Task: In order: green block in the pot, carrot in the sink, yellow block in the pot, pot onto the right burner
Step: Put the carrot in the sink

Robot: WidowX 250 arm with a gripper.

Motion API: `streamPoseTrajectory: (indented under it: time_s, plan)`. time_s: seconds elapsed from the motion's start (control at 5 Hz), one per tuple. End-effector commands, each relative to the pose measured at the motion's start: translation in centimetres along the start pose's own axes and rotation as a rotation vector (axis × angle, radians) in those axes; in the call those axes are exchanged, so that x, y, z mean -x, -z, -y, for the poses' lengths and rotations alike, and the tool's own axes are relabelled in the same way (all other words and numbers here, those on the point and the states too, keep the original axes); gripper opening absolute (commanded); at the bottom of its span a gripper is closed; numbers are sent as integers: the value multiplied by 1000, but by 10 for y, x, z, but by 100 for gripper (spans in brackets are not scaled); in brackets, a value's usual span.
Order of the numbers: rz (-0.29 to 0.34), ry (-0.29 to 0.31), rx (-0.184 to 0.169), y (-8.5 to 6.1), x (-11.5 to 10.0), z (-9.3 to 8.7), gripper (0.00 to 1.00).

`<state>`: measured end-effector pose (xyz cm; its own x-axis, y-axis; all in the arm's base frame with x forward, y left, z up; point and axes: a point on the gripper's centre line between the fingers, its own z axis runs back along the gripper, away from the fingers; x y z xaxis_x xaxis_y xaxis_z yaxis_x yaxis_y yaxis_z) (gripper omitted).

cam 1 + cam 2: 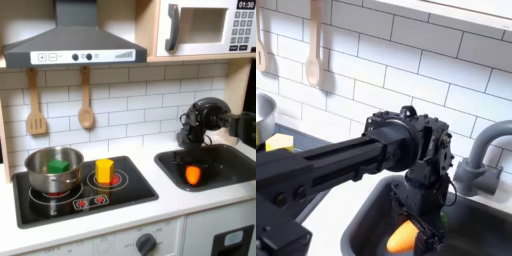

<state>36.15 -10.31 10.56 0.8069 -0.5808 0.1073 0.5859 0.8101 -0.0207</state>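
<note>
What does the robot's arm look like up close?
The arm is all matte black, built from boxy blocks joined to a long straight bar. Its gripper is black too, chunky, with small screws and thin dark cables. No bright markings are readable.

Lighting's pretty even and bright, soft overhead feel, both exterior views kinda low-res and mushy. The pot point(54, 168) catches some shiny glare, with reflections on the black cooktop point(135, 190) around it. Arm point(316, 165) up close looks blurry.
</note>
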Motion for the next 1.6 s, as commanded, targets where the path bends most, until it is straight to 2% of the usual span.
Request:
streamPoseTrajectory:
  time_s: [0.0,0.2,0.6,0.8,1.0,1.2,1.4]
  plan:
    - [-10,-2,9,0,1,-2,80]
    - [-8,12,0,-2,2,0,100]
    - [18,5,-6,-11,3,-1,100]
    - [55,-3,-17,-28,6,-3,100]
    - [103,-42,-27,-46,14,-13,100]
    - [120,-107,-51,-59,24,-21,100]
    - [147,-201,-55,-73,32,-26,100]
